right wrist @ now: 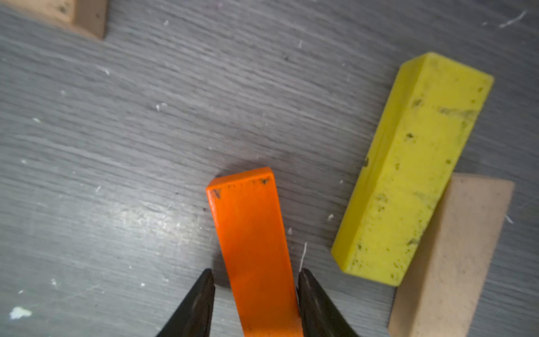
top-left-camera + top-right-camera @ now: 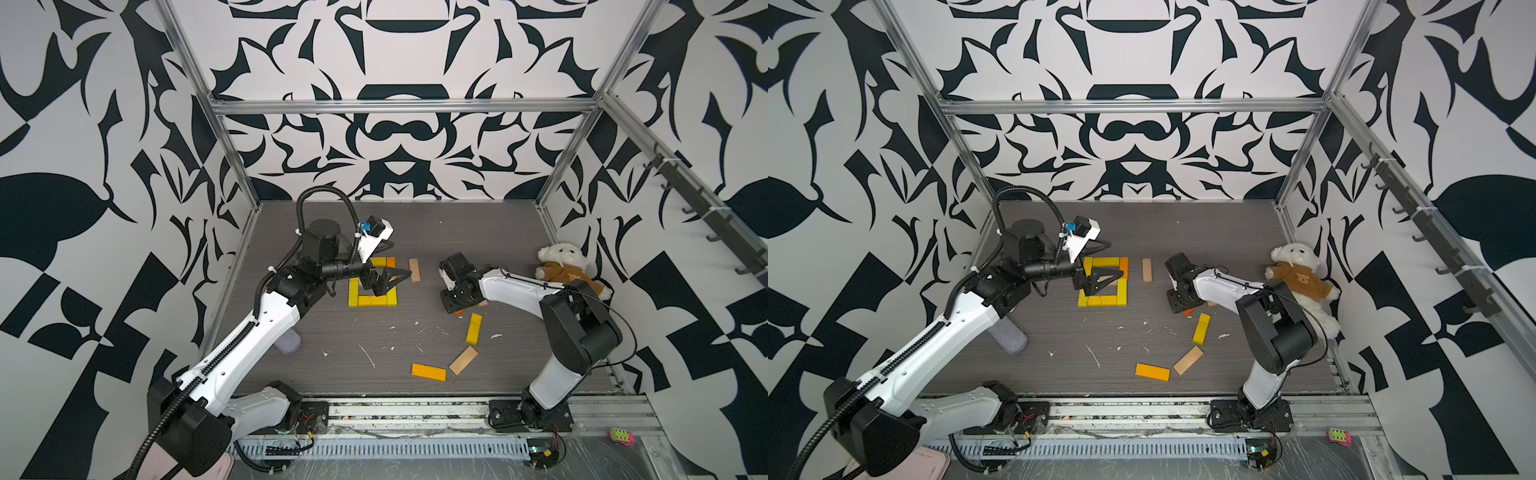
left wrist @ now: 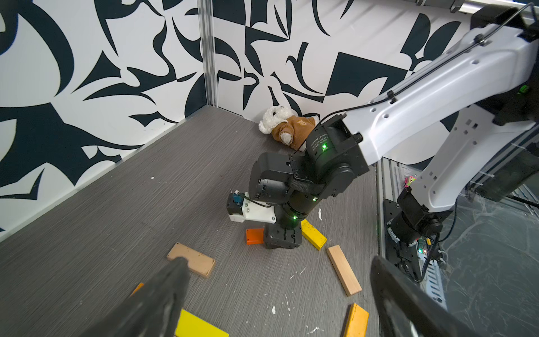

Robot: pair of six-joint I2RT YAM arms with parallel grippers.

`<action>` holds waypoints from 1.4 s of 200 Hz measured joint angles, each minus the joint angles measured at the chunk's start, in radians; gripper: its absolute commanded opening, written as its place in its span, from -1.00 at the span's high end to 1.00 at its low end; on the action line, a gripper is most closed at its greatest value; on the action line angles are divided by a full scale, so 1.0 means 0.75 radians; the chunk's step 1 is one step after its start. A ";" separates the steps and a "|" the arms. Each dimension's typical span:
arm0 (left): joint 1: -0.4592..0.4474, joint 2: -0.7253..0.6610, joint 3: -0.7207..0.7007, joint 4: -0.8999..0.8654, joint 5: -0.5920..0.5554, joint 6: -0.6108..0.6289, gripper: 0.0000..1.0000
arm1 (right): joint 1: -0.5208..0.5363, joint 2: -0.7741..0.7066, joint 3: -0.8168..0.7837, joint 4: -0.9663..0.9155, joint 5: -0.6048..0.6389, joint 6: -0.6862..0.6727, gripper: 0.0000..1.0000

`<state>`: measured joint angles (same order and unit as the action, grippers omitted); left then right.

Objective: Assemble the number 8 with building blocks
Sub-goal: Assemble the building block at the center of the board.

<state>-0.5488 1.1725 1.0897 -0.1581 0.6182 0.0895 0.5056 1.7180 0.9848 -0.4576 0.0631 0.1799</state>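
- only in the right wrist view: right gripper (image 1: 256, 274) astride the red-orange block (image 1: 250, 233), one jaw against its side, a thin dark gap at the other; cannot tell whether clamped or merely flanking.
- in both top views just a red-orange sliver under that gripper's body, right of the worktop's (image 2: 457, 232) middle; in the left wrist view one end of it poking out beside the gripper.
- left gripper (image 2: 390, 282) spread wide, holding nothing, above the square (image 2: 353, 291) of blocks left of the middle.
- square laid out only in the top views, partly hidden by that gripper: five or six blocks showing, mostly yellow, one orange at its far right corner; in the left wrist view only a yellow piece and an orange sliver of it.
- loose, counted: three tan blocks (image 2: 414, 270), namely one just right of the square, one toward the near edge, one mostly hidden under the right arm.
- one yellow block (image 2: 473, 328) and one orange block (image 2: 428, 372), both toward the near edge, right of middle.
- shown close only by the right wrist view: yellow block touching a tan one.
- one teddy (image 2: 561, 266) at the right edge, near the far right corner.
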 measured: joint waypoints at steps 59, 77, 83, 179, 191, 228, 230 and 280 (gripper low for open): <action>0.000 0.000 0.000 0.000 0.000 0.011 -0.99 | 0.000 0.043 0.054 0.006 0.013 -0.039 0.61; 0.000 0.000 0.000 0.000 0.000 0.012 -0.99 | 0.000 0.053 0.070 0.007 0.016 -0.070 0.61; 0.000 0.000 0.000 0.000 0.000 0.012 -0.99 | 0.000 0.057 0.076 0.004 0.016 -0.079 0.61; 0.000 0.000 0.000 -0.004 -0.002 0.021 -0.99 | -0.022 0.293 0.417 -0.055 0.010 -0.249 0.62; 0.000 0.000 0.000 -0.005 -0.002 0.023 -0.99 | -0.027 0.329 0.447 -0.057 0.006 -0.255 0.59; 0.000 0.000 0.000 -0.009 -0.006 0.031 -0.99 | -0.042 0.405 0.550 -0.070 -0.007 -0.266 0.57; 0.000 0.000 0.000 -0.010 -0.006 0.031 -0.99 | -0.042 0.410 0.556 -0.070 -0.007 -0.266 0.57; 0.000 0.000 0.000 -0.030 -0.016 0.042 -0.99 | -0.058 0.479 0.655 -0.070 -0.024 -0.266 0.32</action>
<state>-0.5488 1.1725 1.0897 -0.1802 0.6060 0.1207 0.4618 2.0773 1.4761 -0.5098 0.0452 -0.0193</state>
